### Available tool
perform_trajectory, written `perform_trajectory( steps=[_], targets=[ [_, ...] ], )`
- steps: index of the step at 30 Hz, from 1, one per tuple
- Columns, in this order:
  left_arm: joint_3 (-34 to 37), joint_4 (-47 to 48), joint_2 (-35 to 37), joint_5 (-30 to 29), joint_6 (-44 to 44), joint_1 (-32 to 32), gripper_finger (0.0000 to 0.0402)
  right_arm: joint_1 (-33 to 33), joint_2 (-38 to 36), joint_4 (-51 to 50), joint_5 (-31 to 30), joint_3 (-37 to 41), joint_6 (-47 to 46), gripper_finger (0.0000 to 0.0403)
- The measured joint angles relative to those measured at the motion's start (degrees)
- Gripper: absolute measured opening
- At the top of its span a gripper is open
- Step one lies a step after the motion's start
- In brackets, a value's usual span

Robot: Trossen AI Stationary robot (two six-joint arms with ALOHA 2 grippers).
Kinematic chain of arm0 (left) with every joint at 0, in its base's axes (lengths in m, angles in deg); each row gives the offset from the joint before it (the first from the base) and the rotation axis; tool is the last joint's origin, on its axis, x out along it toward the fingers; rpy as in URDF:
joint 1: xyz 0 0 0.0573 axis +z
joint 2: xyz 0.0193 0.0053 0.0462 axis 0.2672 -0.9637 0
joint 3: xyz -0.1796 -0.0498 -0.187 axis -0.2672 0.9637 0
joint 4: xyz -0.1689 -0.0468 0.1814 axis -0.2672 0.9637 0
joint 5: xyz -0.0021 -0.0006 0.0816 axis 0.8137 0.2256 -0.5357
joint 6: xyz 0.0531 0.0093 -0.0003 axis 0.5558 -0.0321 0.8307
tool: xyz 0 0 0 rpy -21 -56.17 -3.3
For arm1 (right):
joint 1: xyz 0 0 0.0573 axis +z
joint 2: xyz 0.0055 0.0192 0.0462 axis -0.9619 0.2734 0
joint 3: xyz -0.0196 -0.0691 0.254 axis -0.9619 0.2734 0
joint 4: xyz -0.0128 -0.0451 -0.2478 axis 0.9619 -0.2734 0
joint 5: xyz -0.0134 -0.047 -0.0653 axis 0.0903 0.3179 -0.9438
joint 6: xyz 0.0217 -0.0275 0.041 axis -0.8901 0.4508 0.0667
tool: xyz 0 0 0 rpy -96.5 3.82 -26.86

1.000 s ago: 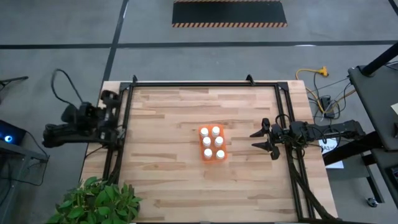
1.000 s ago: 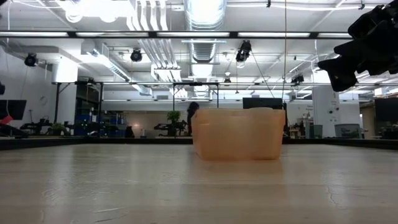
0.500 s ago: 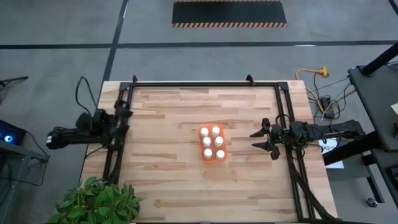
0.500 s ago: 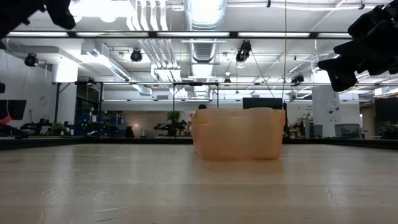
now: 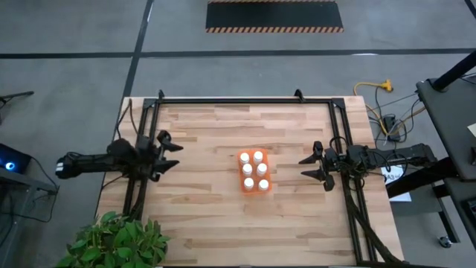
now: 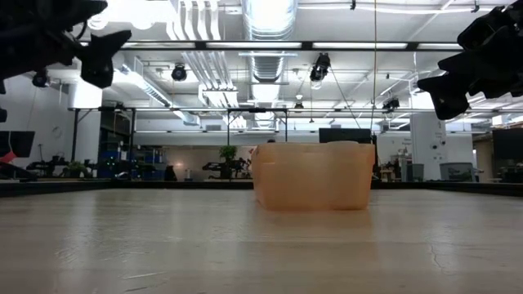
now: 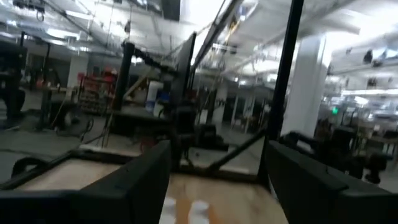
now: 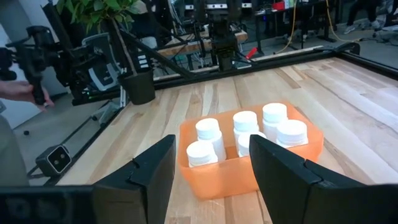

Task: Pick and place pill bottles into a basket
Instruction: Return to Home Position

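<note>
All 6 pill bottles (image 5: 248, 169) stand upright, 2 rows of 3, inside the orange basket (image 8: 249, 171), mid-worktop (image 5: 208, 216), well off every edge. Left arm (image 5: 97, 160) reaches in over left edge, jaws wide, empty. Right arm (image 5: 387, 156) over right edge, jaws wide too, nothing held, facing basket.
</note>
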Motion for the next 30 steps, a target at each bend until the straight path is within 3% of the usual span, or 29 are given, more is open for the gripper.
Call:
perform_trajectory(
  steps=[11, 30],
  targets=[
    [0.0, 16.2, -1.3, 0.0, 0.1, 0.0, 0.0242, 0.0, 0.0, 0.0, 0.0, 0.0, 0.0, 0.0194],
    [0.0, 16.2, -8.5, 0.2, 0.3, 0.0, 0.0242, 0.0, 0.0, 0.0, 0.1, 0.0, 0.0, 0.0194]
  ],
)
